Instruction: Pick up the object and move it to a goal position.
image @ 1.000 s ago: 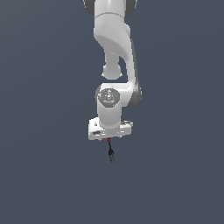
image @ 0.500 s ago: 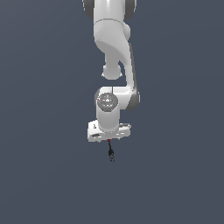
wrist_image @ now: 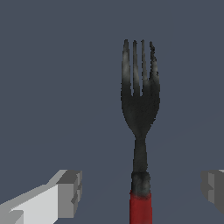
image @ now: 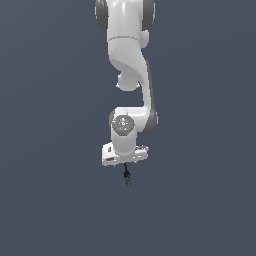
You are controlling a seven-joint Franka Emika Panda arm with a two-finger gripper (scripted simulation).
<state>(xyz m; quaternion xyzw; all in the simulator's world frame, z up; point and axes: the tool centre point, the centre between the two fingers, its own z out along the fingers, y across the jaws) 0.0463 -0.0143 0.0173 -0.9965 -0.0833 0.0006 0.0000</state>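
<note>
The object is a small fork with a black pronged head (wrist_image: pixel 140 98) and a red handle (wrist_image: pixel 141 209). In the wrist view it lies on the dark grey surface, midway between my two grey fingertips (wrist_image: pixel 70 192). My gripper (wrist_image: pixel 141 188) is open, its jaws far wider than the fork and touching nothing. In the exterior view the white hand (image: pixel 125 154) hangs straight down over the fork. Only the fork's black tip (image: pixel 127 176) sticks out below the hand. The red handle is hidden there.
The plain dark grey surface (image: pixel 55 200) fills both views. The white arm (image: pixel 131 55) rises above the hand toward the top of the exterior view. No other objects and no goal marker show.
The hand has come down a little toward the fork over the last second. The fork has not moved.
</note>
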